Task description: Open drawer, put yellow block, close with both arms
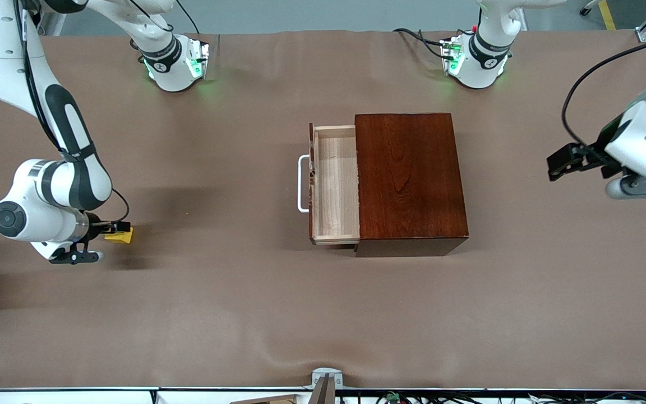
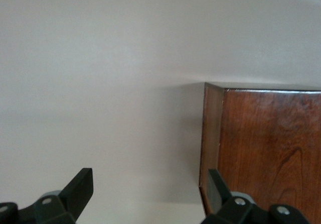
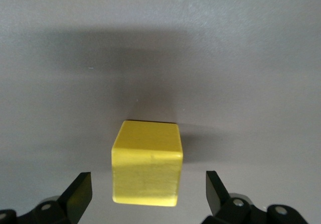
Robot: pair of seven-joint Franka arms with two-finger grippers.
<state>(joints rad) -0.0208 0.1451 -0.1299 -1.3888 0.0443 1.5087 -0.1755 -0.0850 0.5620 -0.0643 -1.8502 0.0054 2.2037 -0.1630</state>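
The drawer (image 1: 335, 185) stands pulled out of the dark wooden box (image 1: 410, 174), its pale tray bare and its white handle (image 1: 302, 183) facing the right arm's end of the table. The yellow block (image 1: 121, 237) rests on the table toward that end. My right gripper (image 1: 121, 228) is low over it and open. In the right wrist view the block (image 3: 146, 161) sits between the gripper's (image 3: 148, 189) fingers with a gap on each side. My left gripper (image 1: 557, 165) hangs open beside the box toward the left arm's end, holding nothing (image 2: 150, 189); the box corner (image 2: 271, 148) shows there.
Brown cloth (image 1: 222, 314) covers the whole table. The arms' green-lit bases (image 1: 180, 64) (image 1: 471, 62) stand at the table edge farthest from the front camera. A small metal bracket (image 1: 326, 381) sits at the nearest edge.
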